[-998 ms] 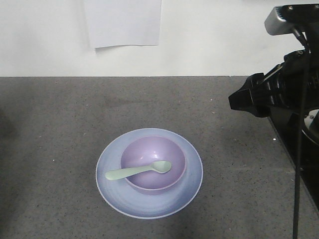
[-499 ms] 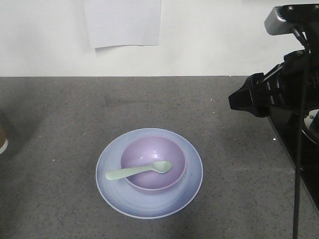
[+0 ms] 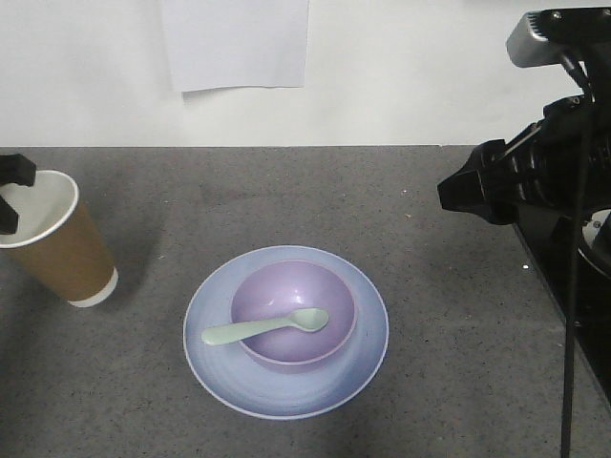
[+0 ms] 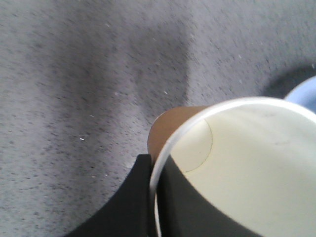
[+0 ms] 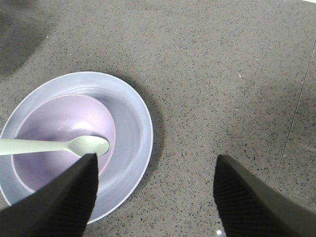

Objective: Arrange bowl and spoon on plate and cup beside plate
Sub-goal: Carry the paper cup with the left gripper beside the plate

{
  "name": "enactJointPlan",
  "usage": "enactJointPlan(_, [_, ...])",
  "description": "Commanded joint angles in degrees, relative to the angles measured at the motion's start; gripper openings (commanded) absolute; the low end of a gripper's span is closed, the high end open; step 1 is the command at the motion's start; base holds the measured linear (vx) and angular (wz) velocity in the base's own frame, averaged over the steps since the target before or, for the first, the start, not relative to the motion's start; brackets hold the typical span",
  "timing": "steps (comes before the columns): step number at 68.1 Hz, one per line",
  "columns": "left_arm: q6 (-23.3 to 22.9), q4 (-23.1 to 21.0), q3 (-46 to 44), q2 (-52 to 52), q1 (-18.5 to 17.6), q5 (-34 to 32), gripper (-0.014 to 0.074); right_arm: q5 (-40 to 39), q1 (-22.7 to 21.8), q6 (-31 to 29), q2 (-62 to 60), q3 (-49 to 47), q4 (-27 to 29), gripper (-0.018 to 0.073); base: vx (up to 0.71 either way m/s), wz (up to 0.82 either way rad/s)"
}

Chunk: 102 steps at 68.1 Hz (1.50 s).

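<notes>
Table (image 3: 458, 382): grey, speckled.
Right gripper (image 5: 155, 190): raised at the right edge, jaws spread wide, empty.
Plate (image 3: 368, 343): centre of table.
Bowl (image 3: 286, 296): seated on plate.
Cup (image 3: 59, 243): tilted, left of plate, rim pinched by left gripper (image 4: 154, 197).
Spoon (image 3: 265, 326): lies across bowl.

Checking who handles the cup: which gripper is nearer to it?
Left. The left gripper grips the cup at its rim; the right gripper hangs open beside the plate, far away.
</notes>
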Motion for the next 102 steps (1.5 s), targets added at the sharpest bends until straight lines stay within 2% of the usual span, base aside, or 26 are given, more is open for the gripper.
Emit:
enactJointPlan(1, [0.1, -1.3, 1.0, -2.0, -2.4, -3.1, -0.0008, -3.7, -0.4, -0.4, -1.3, -1.5, 0.3, 0.0490, 0.00, 0.00])
enactJointPlan(15, [0.3, -1.3, 4.4, -2.0, -6.8, -5.7, -0.0008, -4.0, -0.4, -0.4, -1.3, -1.5, 0.3, 0.0490, 0.00, 0.00])
enactJointPlan(30, [0.4, -0.7, 4.9, -1.9, -10.0, -5.3, -0.0008, -4.5, -0.4, -0.4, -1.3, -1.5, 0.4, 0.0490, 0.00, 0.00])
enactJointPlan(76, [0.5, -0.9, 4.9, 0.8, -10.0, -3.9, 0.0015, -4.4, -0.4, -0.4, -1.3, -1.5, 0.5, 0.0490, 0.00, 0.00])
enactJointPlan(87, [1.7, -1.0, 4.9, 0.8, -10.0, -3.9, 0.0085, -4.4, -0.4, -0.4, -1.3, -1.5, 0.5, 0.0490, 0.00, 0.00])
enactJointPlan(102, [2.3, -1.4, 4.9, 0.8, -10.0, -4.5, 0.0279, -4.4, -0.4, -0.4, -1.3, -1.5, 0.5, 0.0490, 0.00, 0.00])
